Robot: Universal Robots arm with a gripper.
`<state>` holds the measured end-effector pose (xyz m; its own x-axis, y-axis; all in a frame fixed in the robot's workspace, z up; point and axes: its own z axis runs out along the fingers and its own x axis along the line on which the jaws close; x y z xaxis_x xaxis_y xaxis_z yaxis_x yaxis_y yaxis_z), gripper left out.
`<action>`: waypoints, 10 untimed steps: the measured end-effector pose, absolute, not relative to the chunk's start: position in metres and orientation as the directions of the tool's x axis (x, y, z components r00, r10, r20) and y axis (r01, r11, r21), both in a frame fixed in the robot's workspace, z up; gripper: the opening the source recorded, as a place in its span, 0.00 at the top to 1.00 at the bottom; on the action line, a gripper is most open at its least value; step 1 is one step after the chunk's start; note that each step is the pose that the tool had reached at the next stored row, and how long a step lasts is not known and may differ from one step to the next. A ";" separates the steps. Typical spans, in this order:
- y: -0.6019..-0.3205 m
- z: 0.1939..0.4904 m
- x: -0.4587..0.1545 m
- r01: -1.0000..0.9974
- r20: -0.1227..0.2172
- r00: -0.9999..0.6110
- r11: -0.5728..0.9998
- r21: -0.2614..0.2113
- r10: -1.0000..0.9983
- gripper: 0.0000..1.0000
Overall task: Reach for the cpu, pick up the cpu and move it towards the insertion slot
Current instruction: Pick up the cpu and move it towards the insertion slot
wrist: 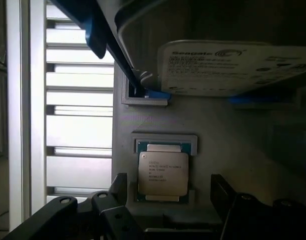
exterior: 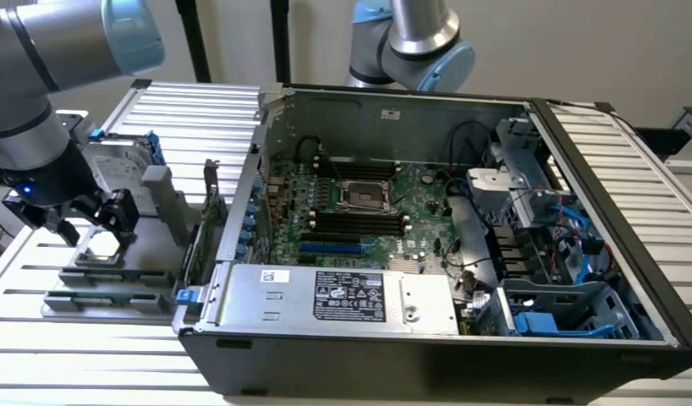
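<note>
Status: reach is nearly done, nothing grasped yet.

- The cpu (wrist: 162, 172) sits flat in its seat in the grey holder (wrist: 227, 150), silver lid up, print readable. In the exterior view the cpu (exterior: 98, 244) is on the slatted table (exterior: 200, 110), outside the PC case (exterior: 436, 355), at that view's left.
- The tool (wrist: 167, 189) is spread wide. One finger (wrist: 118, 186) sits on one side of the chip and the other on the opposite side. There's a visible gap on both sides, so no contact as far as I can tell.
- In the exterior view the tool (exterior: 96, 230) hangs low, right over the holder, just in front of the upright hard drive (exterior: 120, 178) with the blue rails.
- The insertion slot (exterior: 363, 194) is on the motherboard inside the case, with a shiny frame and a dark centre. It looks unoccupied. It's well apart from the chip, and the case wall stands between them.

Progress call:
- Approach and alignment look good; the chip is roughly centred between the fingers.
- The grasp isn't made.
- The lift isn't made.
- The carry to the slot is all outstanding.

Roughly the first third of the job.
</note>
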<state>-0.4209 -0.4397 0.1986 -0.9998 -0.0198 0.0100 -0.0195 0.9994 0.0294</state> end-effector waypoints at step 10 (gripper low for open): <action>-0.436 0.194 -0.423 -0.019 0.010 -1.000 1.000 0.023 -0.020 0.23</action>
